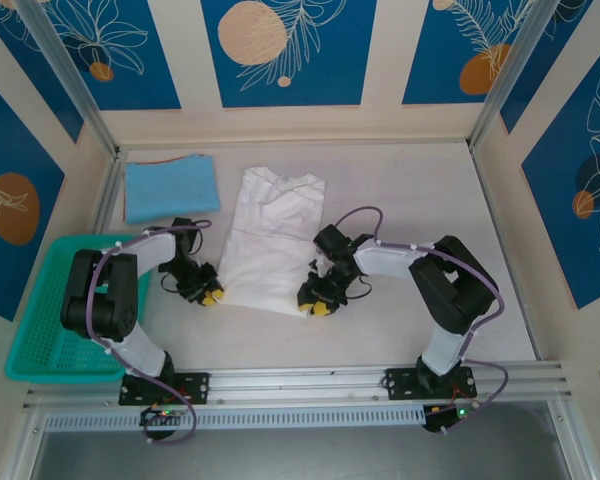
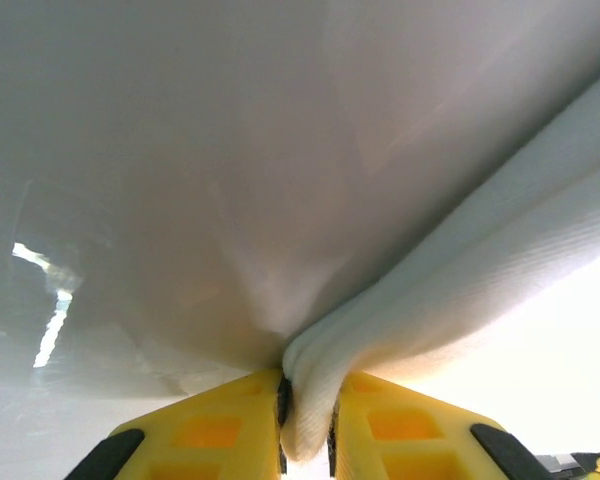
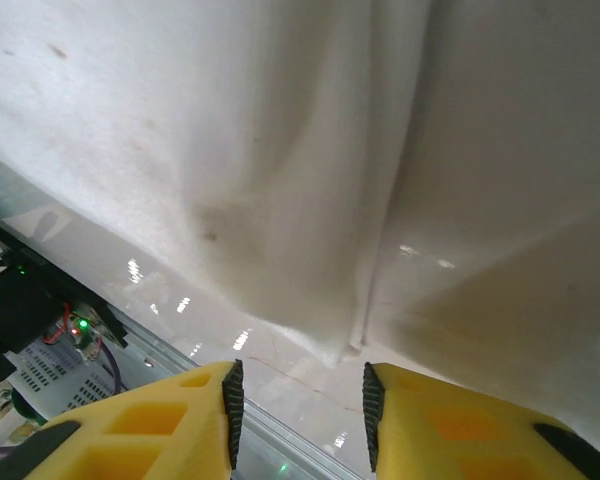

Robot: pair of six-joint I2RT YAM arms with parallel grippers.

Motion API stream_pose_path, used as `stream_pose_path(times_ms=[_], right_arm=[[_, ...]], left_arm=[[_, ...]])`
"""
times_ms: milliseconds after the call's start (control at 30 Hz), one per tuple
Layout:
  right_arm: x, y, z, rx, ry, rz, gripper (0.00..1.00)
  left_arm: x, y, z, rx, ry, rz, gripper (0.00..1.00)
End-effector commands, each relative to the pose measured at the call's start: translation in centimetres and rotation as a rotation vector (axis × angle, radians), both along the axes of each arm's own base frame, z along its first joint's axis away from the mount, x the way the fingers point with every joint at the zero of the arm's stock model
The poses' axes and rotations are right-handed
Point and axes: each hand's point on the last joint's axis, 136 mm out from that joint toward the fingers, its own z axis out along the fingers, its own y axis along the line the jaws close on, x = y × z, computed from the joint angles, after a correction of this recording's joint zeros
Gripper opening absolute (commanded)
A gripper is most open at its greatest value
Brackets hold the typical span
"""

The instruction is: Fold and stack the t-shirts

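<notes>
The white t-shirt (image 1: pixel 275 240) lies mid-table, its sides folded in to a long narrow shape, collar towards the back. My left gripper (image 1: pixel 208 292) is at its near left corner. In the left wrist view the yellow jaws are shut on a thick fold of the white t-shirt (image 2: pixel 450 290), pinched at my left gripper (image 2: pixel 306 400). My right gripper (image 1: pixel 320 300) is at the near right corner. Seen from the right wrist, my right gripper (image 3: pixel 298 400) is open with bare table between the jaws, and the white t-shirt's hem (image 3: pixel 310 200) lies just ahead. The light-blue t-shirt (image 1: pixel 170 187) lies folded at the back left.
A teal mesh basket (image 1: pixel 50 310) stands at the left edge beside the left arm. Metal frame posts and patterned walls close the table's back and sides. An aluminium rail (image 1: pixel 310 385) runs along the near edge.
</notes>
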Motion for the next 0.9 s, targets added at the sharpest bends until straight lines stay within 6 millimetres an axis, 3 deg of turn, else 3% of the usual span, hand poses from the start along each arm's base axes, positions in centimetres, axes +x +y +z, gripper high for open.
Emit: stream_pose_path(times_ms=[0,167,433,567,867], right_arm=[[-0.3,0.5,-0.8,-0.028,0.01,0.021,0.37],[0.7,0.2,-1.7,-0.08,-0.005,0.01,0.3],[1.5,-1.0,-1.9,-0.117,-0.031,-0.024,0.01],[1.5,-2.7,-1.0,-0.118,-0.035,-0.065,0.0],[-1.8,-7.0,0.7,-0.124,0.02,-0.096,0.0]], left_arm=[[-0.8,0.1,-0.8,-0.002,0.023,-0.015,0.17],[-0.8,-0.2,-0.9,-0.015,0.021,-0.019,0.14],[-1.0,-0.6,-0.7,-0.01,0.013,-0.045,0.09],[-1.9,-1.7,-0.8,-0.01,0.022,-0.085,0.08],[-5.7,-6.1,-0.8,0.006,0.049,-0.234,0.07]])
